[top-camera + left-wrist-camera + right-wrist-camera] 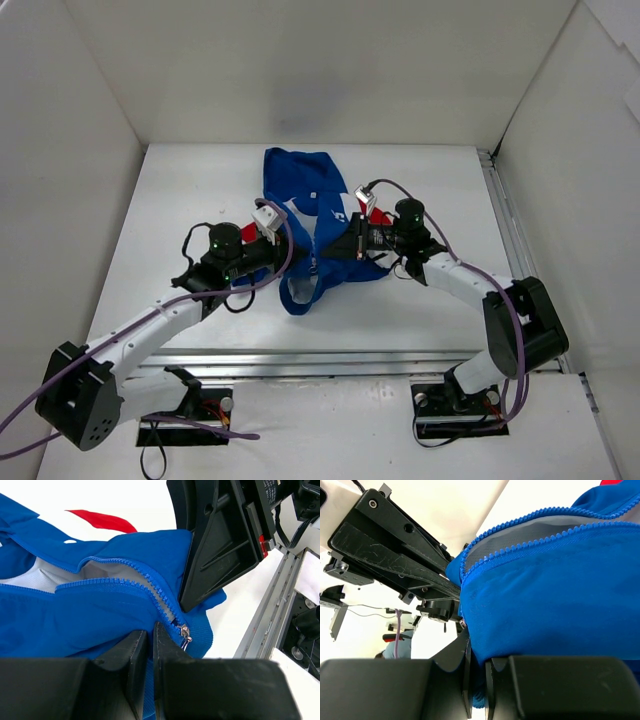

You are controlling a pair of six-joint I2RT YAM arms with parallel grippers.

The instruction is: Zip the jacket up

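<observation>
The royal-blue jacket [300, 200] lies crumpled mid-table, with a red panel [375, 215] showing at its right. My left gripper [288, 256] is shut on the blue fabric at the hem; in the left wrist view [150, 642] cloth is pinched between its fingers, just left of the silver zipper slider [185, 633]. The zipper teeth [120, 582] stand apart above the slider, with white lining showing. My right gripper [338, 246] is shut on the hem's other side; the right wrist view [477, 680] shows blue ribbing [480, 700] clamped in it. The two grippers face each other closely.
White enclosure walls surround the table. A metal rail [505, 220] runs along the right side and another [350, 362] along the near edge. The right gripper's black body [220, 540] fills the upper left wrist view; the left gripper's body [390, 550] crosses the right wrist view.
</observation>
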